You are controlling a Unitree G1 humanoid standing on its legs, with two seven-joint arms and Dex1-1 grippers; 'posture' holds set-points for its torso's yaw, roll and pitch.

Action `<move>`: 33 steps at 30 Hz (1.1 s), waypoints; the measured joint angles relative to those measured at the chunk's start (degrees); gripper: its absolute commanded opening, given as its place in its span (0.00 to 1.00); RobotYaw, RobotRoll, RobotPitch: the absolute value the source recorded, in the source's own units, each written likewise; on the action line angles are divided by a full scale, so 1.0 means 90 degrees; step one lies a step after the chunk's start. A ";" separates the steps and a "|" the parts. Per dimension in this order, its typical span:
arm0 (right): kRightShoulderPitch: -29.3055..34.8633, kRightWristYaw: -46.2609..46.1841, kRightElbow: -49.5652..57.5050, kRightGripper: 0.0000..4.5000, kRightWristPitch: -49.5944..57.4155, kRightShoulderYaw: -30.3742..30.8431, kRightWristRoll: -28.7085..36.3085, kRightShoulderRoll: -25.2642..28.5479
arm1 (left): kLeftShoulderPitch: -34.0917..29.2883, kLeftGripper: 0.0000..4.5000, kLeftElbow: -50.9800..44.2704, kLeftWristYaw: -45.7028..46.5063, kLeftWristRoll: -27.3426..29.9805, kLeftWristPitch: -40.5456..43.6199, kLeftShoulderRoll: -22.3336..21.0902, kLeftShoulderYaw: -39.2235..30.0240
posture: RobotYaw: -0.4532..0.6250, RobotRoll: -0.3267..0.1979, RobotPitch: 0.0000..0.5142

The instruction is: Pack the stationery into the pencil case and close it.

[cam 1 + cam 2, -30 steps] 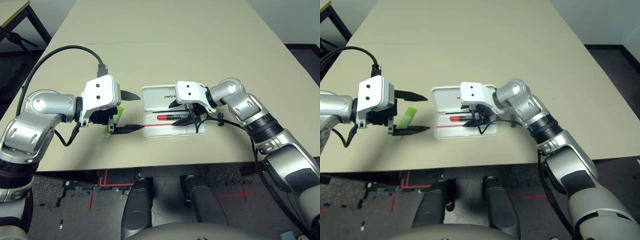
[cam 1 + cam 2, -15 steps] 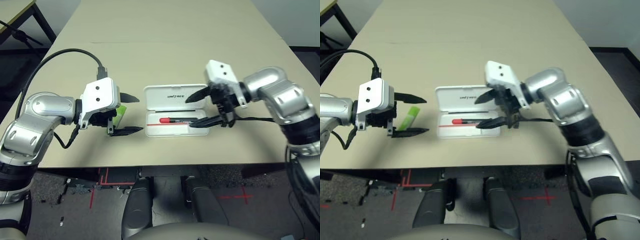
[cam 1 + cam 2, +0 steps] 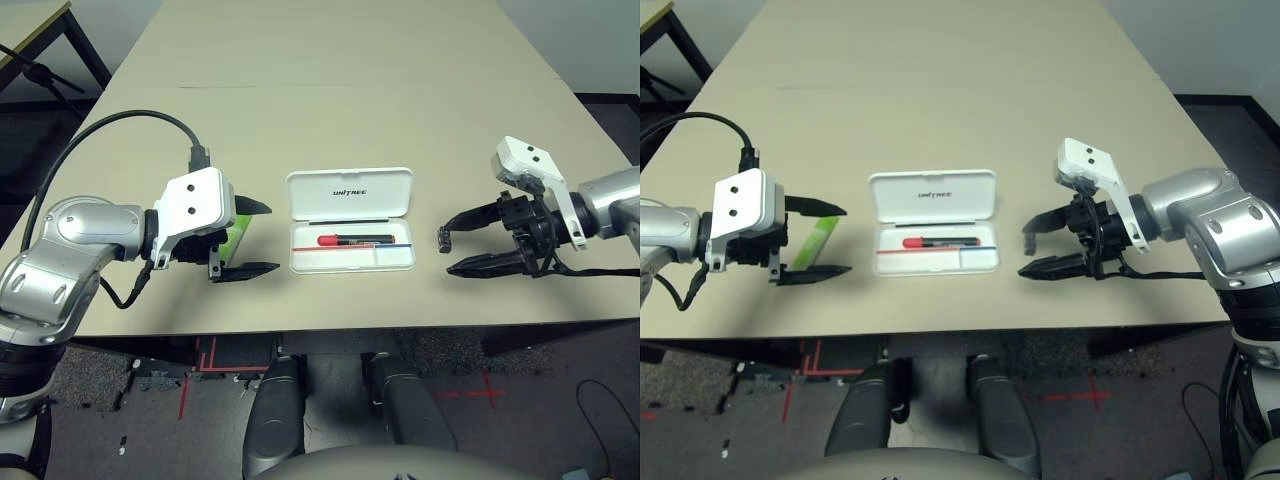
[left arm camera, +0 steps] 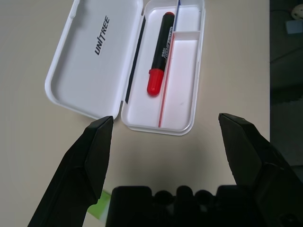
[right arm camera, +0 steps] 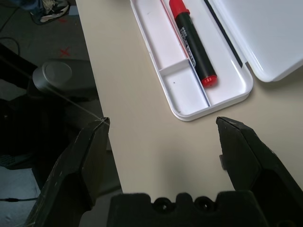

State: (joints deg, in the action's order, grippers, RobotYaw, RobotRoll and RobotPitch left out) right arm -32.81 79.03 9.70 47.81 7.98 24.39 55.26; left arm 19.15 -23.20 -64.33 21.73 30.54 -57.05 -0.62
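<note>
Pencil case (image 3: 351,220) is lying open near the middle of the front half of the table (image 3: 340,90), and we are seeing it flat, its lid folded back toward twelve o'clock with the printed word facing up. Bare tabletop is stretching wide beyond the lid toward twelve o'clock, and a narrower strip is running between the tray and the table's front edge at six o'clock.

At nine o'clock of the case, our left gripper (image 3: 253,238) is hovering with its two black fingers spread wide, tips pointing toward the case and standing apart from its short edge. At three o'clock, our right gripper (image 3: 453,243) is hovering with its fingers likewise spread wide and nothing between them, well apart from the case, with open table between the two.

Inside the tray, the red-and-black marker pen (image 3: 354,240) is lying lengthwise, beside the red and blue stripe.

The light-green highlighter (image 3: 813,243) is lying on the table at nine o'clock of the case, under the left gripper's spread fingers and partly hidden by them.

A tiny dark piece (image 3: 443,239) is showing at the tip of the right gripper's far finger; we cannot tell whether it is touching that finger.
</note>
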 measured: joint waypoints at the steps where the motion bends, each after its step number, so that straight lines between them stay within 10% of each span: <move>1: 0.0000 -0.0032 0.0000 1.00 -0.0037 0.0000 0.0008 -0.0015 | 0.0001 1.00 0.0095 0.0118 -0.0056 0.0049 0.0003 0.0000 | 0.48 0.62 0.30; 17: 0.0039 -0.0467 -0.0080 1.00 -0.0307 0.0045 0.0002 -0.0264 | 0.0714 1.00 0.0455 0.2696 -0.0021 0.4916 0.0587 -0.0094 | 0.49 0.62 0.32; 33: 0.0065 -0.0571 -0.0070 1.00 -0.0393 0.0093 -0.0016 -0.0332 | 0.1231 1.00 0.1262 0.3529 -0.0084 0.5601 0.1264 0.0447 | 0.46 0.62 0.33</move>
State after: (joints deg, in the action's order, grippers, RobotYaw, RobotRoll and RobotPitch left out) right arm -32.22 73.89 9.08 44.27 8.82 24.25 52.28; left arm 30.24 -11.84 -32.57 20.98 80.95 -45.67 3.40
